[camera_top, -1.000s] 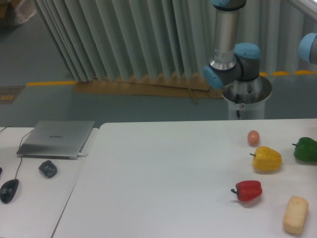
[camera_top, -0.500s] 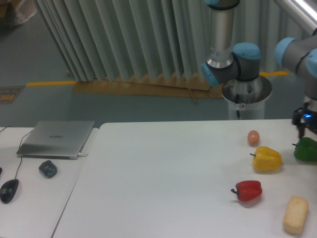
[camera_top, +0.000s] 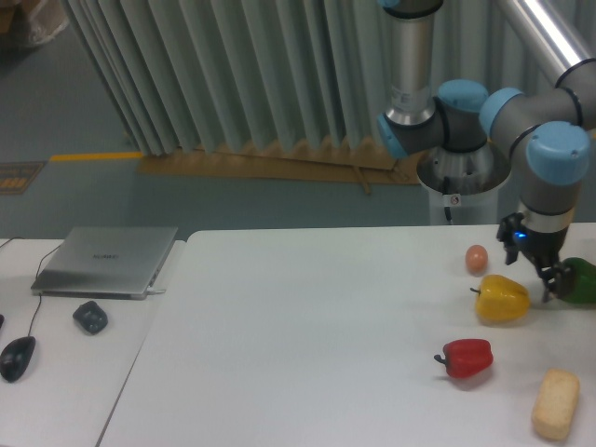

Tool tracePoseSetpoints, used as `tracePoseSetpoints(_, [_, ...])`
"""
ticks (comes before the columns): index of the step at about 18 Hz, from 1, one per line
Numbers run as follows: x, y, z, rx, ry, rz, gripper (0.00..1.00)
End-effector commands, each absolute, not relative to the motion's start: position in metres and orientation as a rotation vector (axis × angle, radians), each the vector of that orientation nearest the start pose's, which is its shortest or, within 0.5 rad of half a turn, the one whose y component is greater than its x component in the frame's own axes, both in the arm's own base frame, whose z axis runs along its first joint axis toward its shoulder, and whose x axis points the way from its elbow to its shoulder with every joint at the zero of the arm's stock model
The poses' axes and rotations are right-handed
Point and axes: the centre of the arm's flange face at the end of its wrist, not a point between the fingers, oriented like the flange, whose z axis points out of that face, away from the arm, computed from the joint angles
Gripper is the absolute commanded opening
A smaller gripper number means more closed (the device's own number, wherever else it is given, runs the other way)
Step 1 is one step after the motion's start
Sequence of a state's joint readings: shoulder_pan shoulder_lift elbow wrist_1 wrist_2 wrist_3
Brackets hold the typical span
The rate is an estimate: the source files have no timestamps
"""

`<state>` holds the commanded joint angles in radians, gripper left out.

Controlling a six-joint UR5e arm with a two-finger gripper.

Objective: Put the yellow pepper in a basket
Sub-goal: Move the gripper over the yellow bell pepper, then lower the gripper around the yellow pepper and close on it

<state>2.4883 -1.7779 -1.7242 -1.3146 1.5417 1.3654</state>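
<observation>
A white counter (camera_top: 307, 345) carries a glossy, lumpy yellow pepper (camera_top: 503, 300) at its right side. The gripper (camera_top: 540, 276) hovers just right of it, fingers apparently spread, holding nothing. The pepper looks light, firm and slippery; grasp its wide body.

On the table (camera_top: 307, 326), the yellow pepper (camera_top: 502, 299) sits in front of the egg (camera_top: 477, 259), behind the red pepper (camera_top: 467, 358), left of the green pepper (camera_top: 582, 281), with the gripper (camera_top: 541, 276) just right of it.
</observation>
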Motion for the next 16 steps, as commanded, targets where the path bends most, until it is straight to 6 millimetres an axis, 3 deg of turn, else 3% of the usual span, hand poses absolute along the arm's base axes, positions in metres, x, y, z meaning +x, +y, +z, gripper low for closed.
tracePoseSetpoints(2, [-0.338,0.445,0.327,-3.071,0.711,-0.183,1.00])
tracePoseSetpoints(7, [-0.343,0.449,0.308,-3.039,0.706,-0.244,1.00])
tracePoseSetpoints(13, [-0.357,0.426,0.299,-3.098,0.732,-0.247,1.00])
tracePoseSetpoints(16, [-0.350,0.419,0.299,-3.095,0.743,-0.252,1.00])
